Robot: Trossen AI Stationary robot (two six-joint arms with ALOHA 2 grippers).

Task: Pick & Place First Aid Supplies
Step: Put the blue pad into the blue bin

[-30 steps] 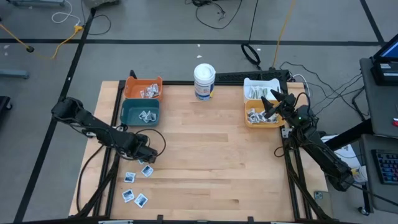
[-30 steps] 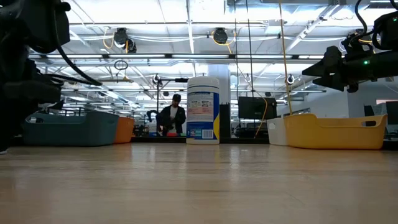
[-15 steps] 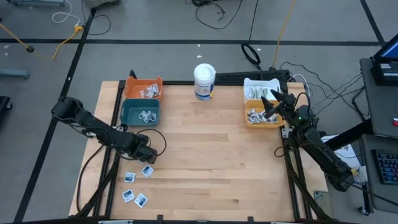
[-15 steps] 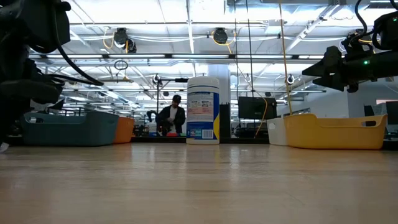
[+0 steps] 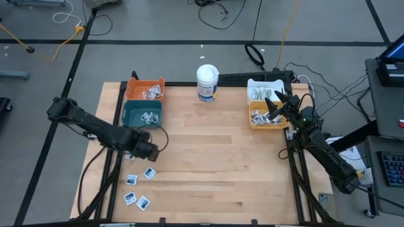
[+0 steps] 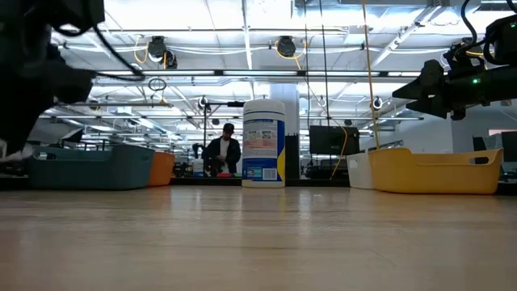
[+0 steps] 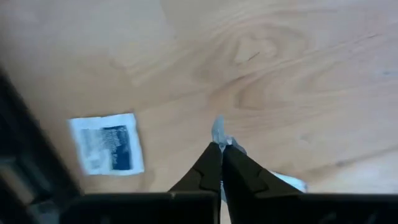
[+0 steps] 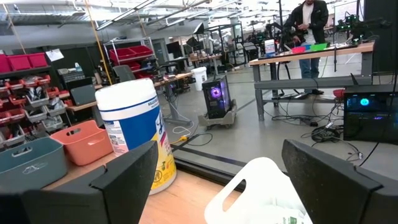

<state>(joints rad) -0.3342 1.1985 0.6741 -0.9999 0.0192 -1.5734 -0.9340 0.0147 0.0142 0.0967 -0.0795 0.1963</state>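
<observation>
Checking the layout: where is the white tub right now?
In the high view the white tub stands at the table's far edge, mid-width, between the orange bin on the left and the white bin on the right.

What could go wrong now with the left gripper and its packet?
The left gripper pinches the small whitish packet only by a thin edge, so it may slip out when lifted. The square white-and-blue sachet lies close beside it on the wooden table; a low move could drag it.
</observation>
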